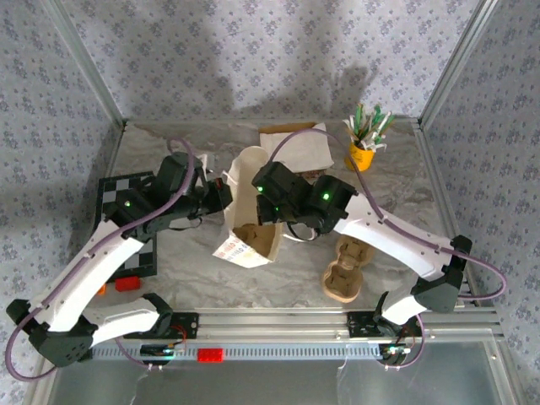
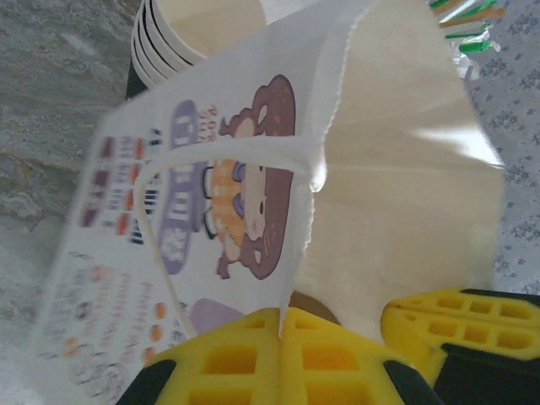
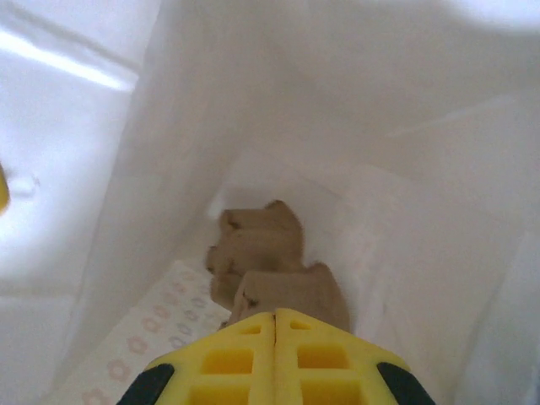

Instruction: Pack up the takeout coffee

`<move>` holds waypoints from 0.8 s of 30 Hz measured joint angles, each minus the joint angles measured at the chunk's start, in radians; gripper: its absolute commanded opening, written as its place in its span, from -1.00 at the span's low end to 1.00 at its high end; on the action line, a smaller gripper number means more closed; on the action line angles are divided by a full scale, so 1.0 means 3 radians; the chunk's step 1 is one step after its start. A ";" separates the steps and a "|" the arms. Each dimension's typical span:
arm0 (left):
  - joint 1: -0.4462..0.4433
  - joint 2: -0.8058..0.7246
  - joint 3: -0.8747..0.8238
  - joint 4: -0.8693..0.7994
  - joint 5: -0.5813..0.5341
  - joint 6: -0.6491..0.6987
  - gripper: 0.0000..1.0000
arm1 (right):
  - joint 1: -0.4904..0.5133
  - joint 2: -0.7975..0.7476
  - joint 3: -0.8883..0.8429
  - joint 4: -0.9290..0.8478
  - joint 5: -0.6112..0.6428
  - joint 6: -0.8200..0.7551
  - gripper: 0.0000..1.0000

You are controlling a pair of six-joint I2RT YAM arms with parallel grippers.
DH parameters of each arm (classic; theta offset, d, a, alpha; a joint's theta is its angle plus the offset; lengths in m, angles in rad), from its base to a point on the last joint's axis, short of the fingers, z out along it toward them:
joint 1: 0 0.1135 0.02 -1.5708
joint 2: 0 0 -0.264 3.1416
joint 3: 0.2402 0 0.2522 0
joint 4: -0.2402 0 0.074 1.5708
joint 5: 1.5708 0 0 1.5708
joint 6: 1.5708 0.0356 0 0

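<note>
White bag [image 1: 245, 181], one, gripped by left end effector [image 2: 278, 327]; yellow cup [image 1: 363, 156], one.

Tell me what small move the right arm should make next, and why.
Probably open the right gripper at the mouth of the paper bag. Its fingers are shut up near the mouth, well above a brown cardboard tray on the bag's floor, while the left gripper pinches the bag's edge, holding it open.
</note>
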 measured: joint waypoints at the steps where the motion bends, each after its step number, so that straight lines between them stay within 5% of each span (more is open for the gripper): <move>1: 0.0037 0.0010 0.0052 -0.0045 0.0064 0.0075 -1.00 | 0.0019 -0.0018 -0.0024 0.0034 -0.0038 -0.0065 -0.92; 9: 0.0097 0.0423 0.0600 -0.0601 0.0387 0.0790 -1.00 | 0.0225 -0.0211 -0.0443 0.0301 -0.0177 -0.0365 -0.67; 18: -0.0193 0.0870 0.1048 -0.1174 0.0123 0.1474 -1.00 | 0.0303 -0.0338 -0.0912 0.0718 -0.0327 -0.0599 -0.21; 24: -0.0261 0.1059 0.1339 -0.1354 -0.0092 0.1745 -1.00 | 0.0295 -0.0548 -0.0916 0.0787 -0.0329 -0.0655 -0.20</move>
